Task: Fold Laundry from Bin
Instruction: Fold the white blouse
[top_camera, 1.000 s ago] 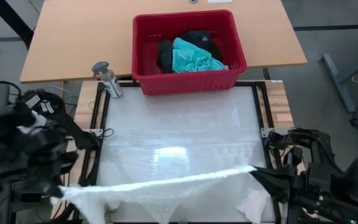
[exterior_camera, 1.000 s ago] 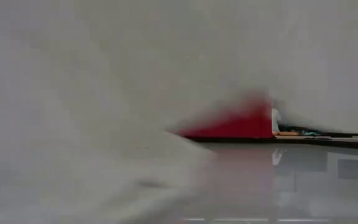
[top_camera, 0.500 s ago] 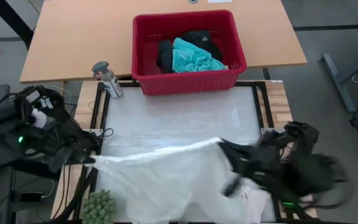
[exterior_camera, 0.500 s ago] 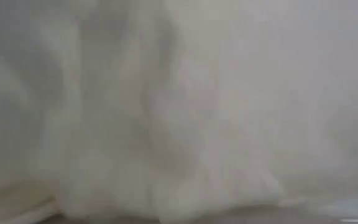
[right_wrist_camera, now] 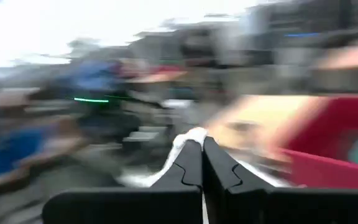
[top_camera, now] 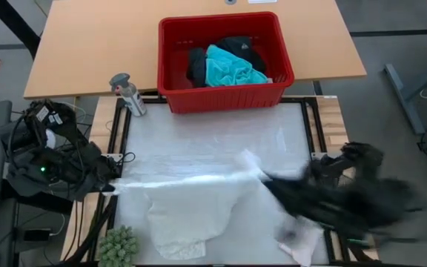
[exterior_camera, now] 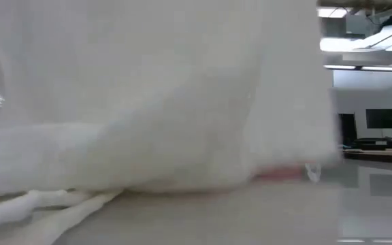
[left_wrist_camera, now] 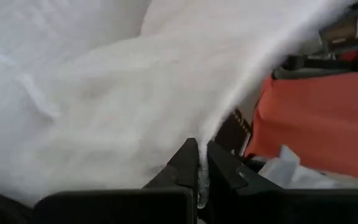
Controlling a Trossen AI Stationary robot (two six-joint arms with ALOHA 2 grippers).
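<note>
A white lacy top (top_camera: 187,215) stretches across the table's near half and fills the low view (exterior_camera: 148,102). Its upper edge (top_camera: 184,180) runs as a taut band between my two grippers. My left gripper (top_camera: 111,185) is at the table's left edge, shut on one end. My right gripper (top_camera: 264,178), blurred, is right of centre, shut on the other end. The top's lower part lies on the table. The red bin (top_camera: 224,98) stands at the far edge with a turquoise shirt (top_camera: 232,70) and black clothing (top_camera: 199,63) inside. A small pale piece (top_camera: 299,243) lies at the near right. My left gripper pinches the white top's left end (left_wrist_camera: 211,127) between its two shut fingers, coming from the table's left and slanting down. The cloth runs taut away from the fingers. My right gripper pinches the top's right end (right_wrist_camera: 191,135) between its shut fingers, roughly level, from the table's right. The cloth bunches at the fingertips.
A spray bottle (top_camera: 128,93) stands left of the bin on the wooden table. A green knobbly object (top_camera: 117,245) sits at the near left corner. The glossy white work surface (top_camera: 213,141) between the bin and the garment is bare.
Both grippers have carried the top away from the near edge toward the table's middle. My right gripper has swung left and toward the far edge, and my left has sunk and tipped downward. The stretched edge has shortened, and the hanging part now lies on the table.
</note>
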